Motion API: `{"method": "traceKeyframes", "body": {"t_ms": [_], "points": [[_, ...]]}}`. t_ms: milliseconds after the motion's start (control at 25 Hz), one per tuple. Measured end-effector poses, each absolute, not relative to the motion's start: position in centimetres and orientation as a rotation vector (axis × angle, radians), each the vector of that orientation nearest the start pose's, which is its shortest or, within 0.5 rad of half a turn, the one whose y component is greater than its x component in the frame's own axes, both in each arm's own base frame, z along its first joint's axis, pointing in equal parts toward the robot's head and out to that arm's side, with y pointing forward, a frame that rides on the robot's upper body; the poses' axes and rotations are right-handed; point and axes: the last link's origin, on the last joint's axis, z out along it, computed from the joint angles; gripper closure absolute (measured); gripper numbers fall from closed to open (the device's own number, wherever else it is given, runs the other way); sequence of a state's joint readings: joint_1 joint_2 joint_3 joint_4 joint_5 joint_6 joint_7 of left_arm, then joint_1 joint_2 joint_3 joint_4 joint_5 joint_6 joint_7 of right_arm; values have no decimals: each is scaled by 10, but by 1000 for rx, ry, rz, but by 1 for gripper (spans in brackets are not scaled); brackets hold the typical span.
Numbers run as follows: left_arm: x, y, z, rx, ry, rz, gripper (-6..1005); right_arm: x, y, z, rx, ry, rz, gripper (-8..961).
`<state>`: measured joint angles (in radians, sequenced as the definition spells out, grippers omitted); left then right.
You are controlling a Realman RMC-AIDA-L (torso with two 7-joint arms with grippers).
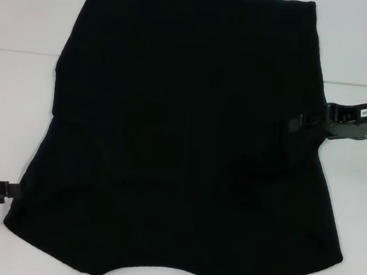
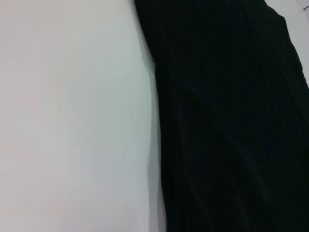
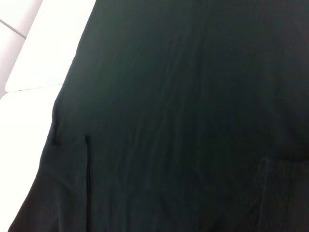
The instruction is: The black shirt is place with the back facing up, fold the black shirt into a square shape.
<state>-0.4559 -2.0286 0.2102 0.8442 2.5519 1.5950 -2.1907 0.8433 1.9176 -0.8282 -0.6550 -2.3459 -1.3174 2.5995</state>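
Observation:
The black shirt (image 1: pixel 185 124) lies flat on the white table (image 1: pixel 23 42), plain side up, and fills most of the head view. Its curved neckline edge is at the near side. My right gripper (image 1: pixel 305 122) is at the shirt's right edge, part open above the cloth. No cloth hangs from the gripper. My left gripper (image 1: pixel 12 190) rests low on the table, touching the shirt's near left edge. In the left wrist view the black shirt (image 2: pixel 231 121) lies beside bare table, while black shirt (image 3: pixel 183 121) cloth nearly fills the right wrist view.
White table surface (image 1: pixel 352 214) shows to the left and right of the shirt. A seam between table panels (image 3: pixel 14 29) runs behind the shirt's far end. No other objects are in view.

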Motion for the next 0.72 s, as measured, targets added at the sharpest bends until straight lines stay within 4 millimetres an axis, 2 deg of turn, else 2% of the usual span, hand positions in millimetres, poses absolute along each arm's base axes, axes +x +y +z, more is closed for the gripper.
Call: {"method": "traceKeyframes", "body": {"t_ms": [720], "points": [[-369, 291, 57, -2009, -1863, -385, 532, 227, 432, 44, -2236, 1679, 222, 447]]}}
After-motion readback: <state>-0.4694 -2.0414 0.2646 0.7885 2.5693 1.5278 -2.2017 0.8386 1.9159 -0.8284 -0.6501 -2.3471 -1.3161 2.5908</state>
